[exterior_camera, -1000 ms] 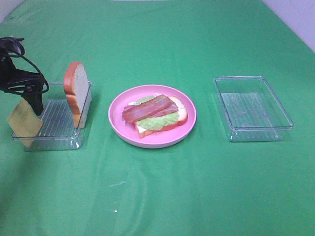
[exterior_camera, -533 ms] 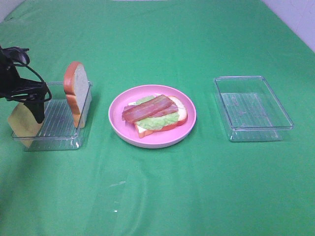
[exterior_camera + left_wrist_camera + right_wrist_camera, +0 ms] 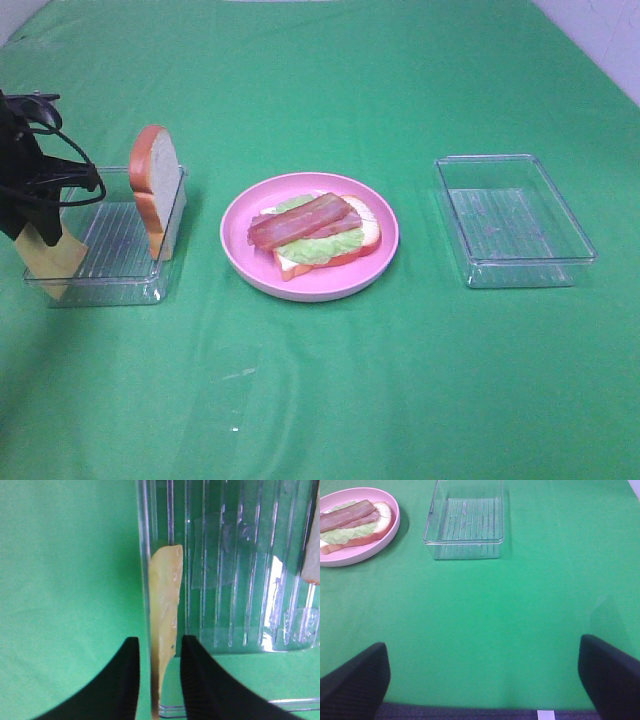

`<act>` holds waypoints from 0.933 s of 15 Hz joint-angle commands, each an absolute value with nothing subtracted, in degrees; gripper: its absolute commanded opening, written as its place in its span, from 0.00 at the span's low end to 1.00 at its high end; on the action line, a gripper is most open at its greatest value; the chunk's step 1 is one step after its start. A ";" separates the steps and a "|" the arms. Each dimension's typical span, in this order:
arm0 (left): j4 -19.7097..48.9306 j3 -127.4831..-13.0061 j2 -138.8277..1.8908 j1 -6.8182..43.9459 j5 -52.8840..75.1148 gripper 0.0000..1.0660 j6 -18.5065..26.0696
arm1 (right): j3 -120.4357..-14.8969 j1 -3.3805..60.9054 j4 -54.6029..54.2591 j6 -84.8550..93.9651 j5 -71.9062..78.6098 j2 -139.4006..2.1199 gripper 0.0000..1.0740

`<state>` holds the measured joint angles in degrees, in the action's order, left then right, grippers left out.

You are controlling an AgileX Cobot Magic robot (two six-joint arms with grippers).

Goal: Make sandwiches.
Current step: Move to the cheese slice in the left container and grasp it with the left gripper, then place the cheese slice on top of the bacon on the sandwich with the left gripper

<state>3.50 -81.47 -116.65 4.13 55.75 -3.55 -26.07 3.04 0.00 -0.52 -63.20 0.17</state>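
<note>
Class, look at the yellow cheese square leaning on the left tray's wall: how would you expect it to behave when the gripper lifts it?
The cheese square looks very thin edge-on, so it is probably light and may flex. It stands against the tray wall, so it seems to have some stiffness. The left gripper straddles both cheese and wall, so the grip might slip.

Exterior high: overlooks the whole table from above. Left wrist: close, straight down onto left tray. Right wrist: low, facing empty right tray, shared with exterior.

Matt green cloth, clear ribbed plastic tray
</note>
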 commanded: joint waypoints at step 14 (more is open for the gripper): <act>3.50 -87.66 -106.28 4.53 57.30 0.00 -4.30 | -26.18 2.75 0.00 0.00 -63.25 2.06 0.91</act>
<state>3.50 -88.81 -106.40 4.13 56.95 -4.18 -26.07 3.04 0.00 -0.52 -63.20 0.17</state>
